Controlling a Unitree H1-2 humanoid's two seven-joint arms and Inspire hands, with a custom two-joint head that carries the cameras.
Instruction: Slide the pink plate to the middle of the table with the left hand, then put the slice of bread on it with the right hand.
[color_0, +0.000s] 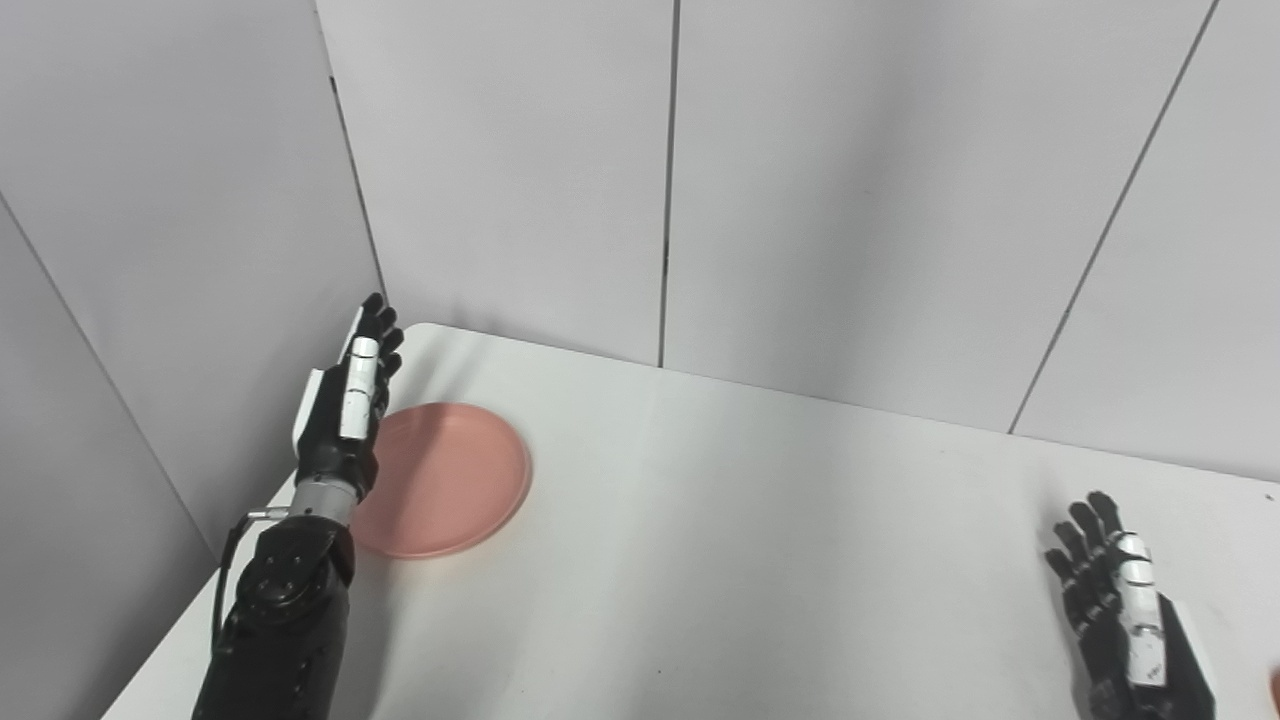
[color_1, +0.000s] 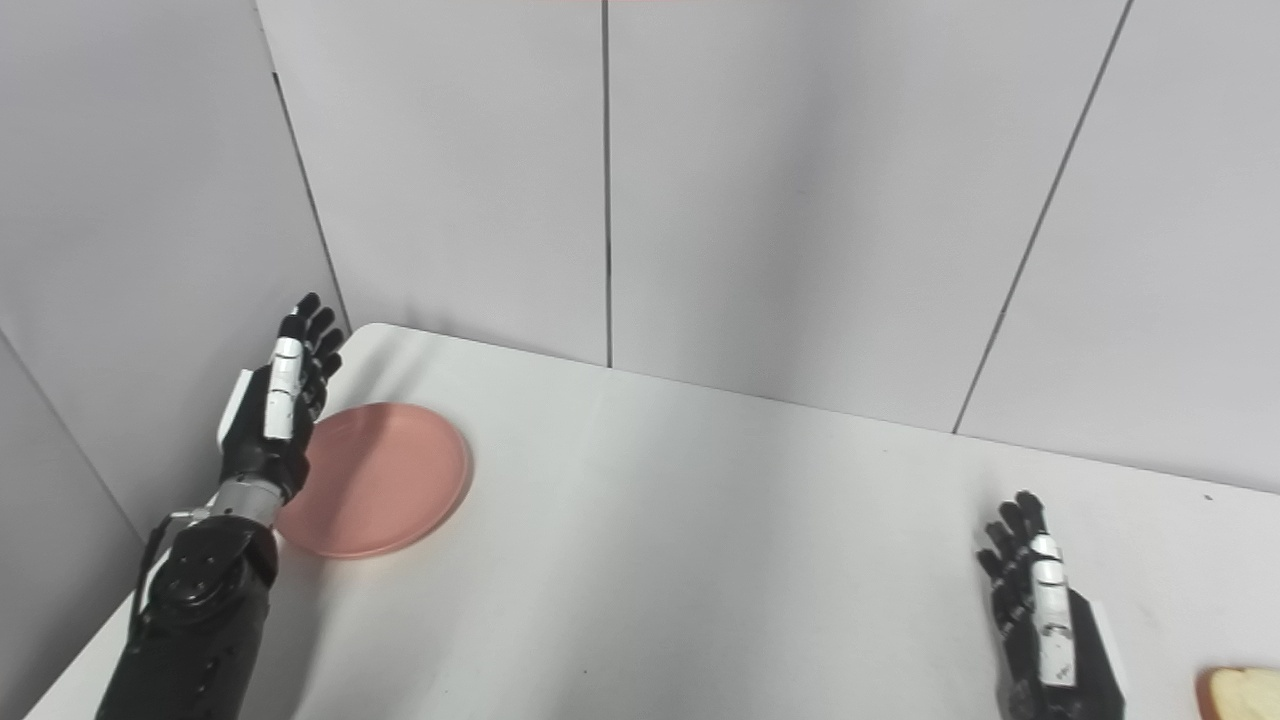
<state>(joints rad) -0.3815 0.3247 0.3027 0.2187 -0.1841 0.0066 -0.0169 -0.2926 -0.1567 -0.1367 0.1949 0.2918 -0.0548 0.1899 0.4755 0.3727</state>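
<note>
A round pink plate (color_0: 445, 478) lies on the white table (color_0: 760, 540) near its far left corner. My left hand (color_0: 345, 405) stands edge-on at the plate's left rim, fingers straight and apart, holding nothing; whether it touches the rim I cannot tell. My right hand (color_0: 1125, 605) is open and empty, low over the table at the right front. The slice of bread (color_1: 1243, 692) lies at the bottom right corner of the right eye view, just right of my right hand (color_1: 1040, 615); only its top left part shows.
Grey wall panels (color_0: 800, 180) close off the back and the left side of the table. The table's left edge (color_0: 190, 640) runs just beside my left forearm.
</note>
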